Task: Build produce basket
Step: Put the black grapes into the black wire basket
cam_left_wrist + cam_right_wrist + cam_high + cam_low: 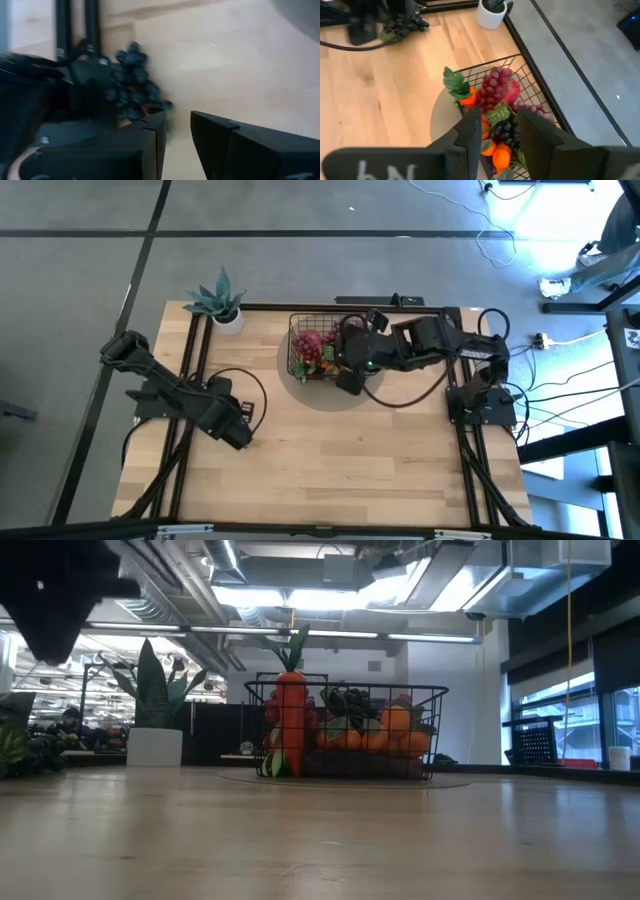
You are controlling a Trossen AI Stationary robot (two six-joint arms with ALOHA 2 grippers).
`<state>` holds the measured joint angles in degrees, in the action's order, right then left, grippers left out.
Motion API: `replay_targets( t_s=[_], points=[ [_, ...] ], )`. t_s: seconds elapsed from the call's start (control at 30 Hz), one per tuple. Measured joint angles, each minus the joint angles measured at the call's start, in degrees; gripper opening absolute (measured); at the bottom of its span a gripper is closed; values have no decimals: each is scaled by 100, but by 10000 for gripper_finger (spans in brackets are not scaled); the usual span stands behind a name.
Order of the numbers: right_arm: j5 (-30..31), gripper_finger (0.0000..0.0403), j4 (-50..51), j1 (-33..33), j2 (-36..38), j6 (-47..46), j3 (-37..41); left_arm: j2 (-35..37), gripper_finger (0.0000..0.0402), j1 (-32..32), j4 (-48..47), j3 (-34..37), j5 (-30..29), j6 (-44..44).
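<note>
The black wire basket (297, 330) stands on a grey round mat at the table's far middle. It holds an upright carrot (290, 720), red grapes (495, 85), oranges (501, 156) and a dark grape bunch (509, 129). My right gripper (500, 125) hovers open and empty over the basket's right part (348, 372). My left gripper (238, 425) is at the table's left, its fingers (150, 142) a little apart with bare wood in the gap. A black grape bunch (134, 82) with a green leaf shows just beyond one finger, and beside that arm in the right wrist view (402, 22). My left gripper has nothing between its fingertips. The black grape bunch sits close beside one finger (150, 142), and I cannot tell whether they touch or whether the bunch lies on the table.
A spiky green plant in a white pot (222, 305) stands at the far left corner. The grey mat (330, 395) lies under the basket. Black frame rails (190, 370) run along the table's left and right sides. Bare wood spreads across the near half.
</note>
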<state>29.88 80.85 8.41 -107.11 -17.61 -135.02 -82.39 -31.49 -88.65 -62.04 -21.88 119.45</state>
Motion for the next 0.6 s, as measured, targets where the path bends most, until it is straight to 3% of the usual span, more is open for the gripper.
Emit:
replay_targets(
  t_s=[0.33, 0.6],
  points=[
    [-6, 113, 5, 366, 35, -263, 2, -2, 76, 535, 1064, 1152, 303, -66],
    [-12, 113, 7, 580, 35, -311, 4, 1, 76, 707, 1339, 1664, 284, -106]
  ],
)
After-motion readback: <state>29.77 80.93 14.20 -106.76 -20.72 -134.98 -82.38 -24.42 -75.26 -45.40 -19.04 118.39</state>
